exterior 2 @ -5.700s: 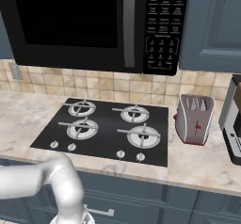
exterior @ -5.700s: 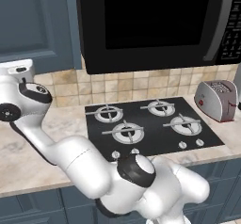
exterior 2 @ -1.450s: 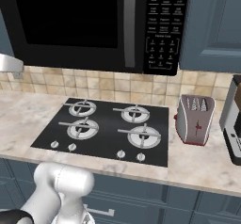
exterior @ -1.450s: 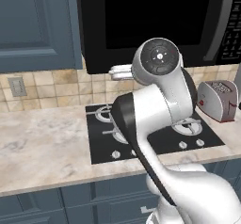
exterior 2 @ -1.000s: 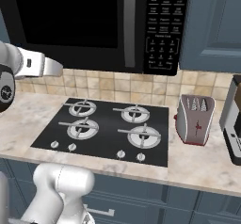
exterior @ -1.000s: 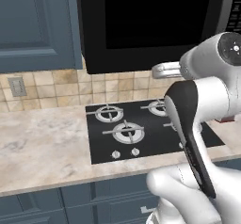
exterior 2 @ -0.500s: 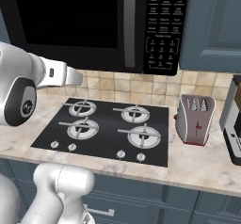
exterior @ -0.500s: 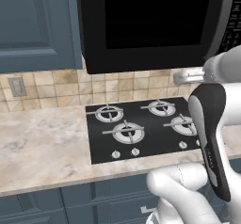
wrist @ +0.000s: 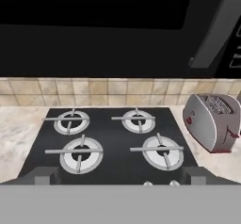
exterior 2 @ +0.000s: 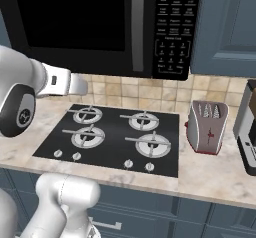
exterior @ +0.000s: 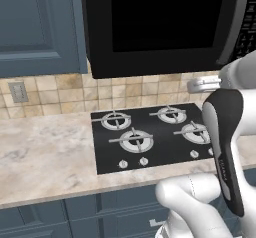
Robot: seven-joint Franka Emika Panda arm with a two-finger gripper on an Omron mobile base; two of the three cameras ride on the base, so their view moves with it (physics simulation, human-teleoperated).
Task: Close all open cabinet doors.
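Cabinet doors: the left one [exterior: 37, 27] and the right one [exterior 2: 225, 24] are sitting flush, up and to either side of the jaws.
Cooktop [wrist: 113, 145]: lying on the worktop [exterior 2: 220, 174] straight ahead, below.
Toaster [wrist: 212, 122]: standing ahead, rightward.
Jaws [wrist: 120, 175]: tips are sitting well apart, released, holding nothing, probably while searching.

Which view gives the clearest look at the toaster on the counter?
The right base view: the toaster stands whole on the counter right of the cooktop, slots and front face plain. The hand view also shows it whole, but tilted and near the frame's edge. In the left base view the arm covers that side.
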